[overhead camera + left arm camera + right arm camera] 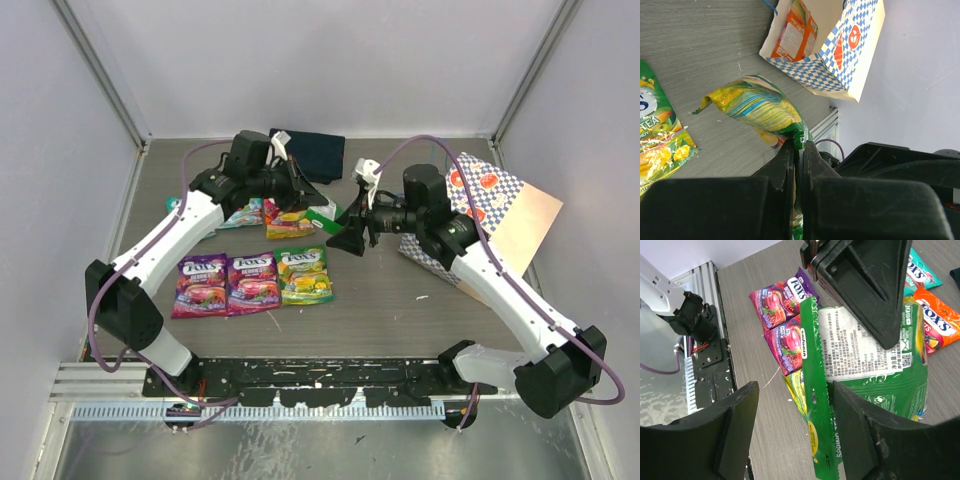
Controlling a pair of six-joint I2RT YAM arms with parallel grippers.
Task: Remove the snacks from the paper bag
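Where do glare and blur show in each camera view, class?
Left wrist: the black left claw is soft-focused up close, and glare streaks the crinkled glossy green snack pouch it pinches. Right wrist: the black right claw blurs; the pouch's print is sharp. Top external: even light, soft shadows.

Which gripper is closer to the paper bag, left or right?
Right. The right gripper hangs a short way from the paper bag, fingers open around a green pouch. The left gripper, shut on that pouch, lies beyond it, farther off.
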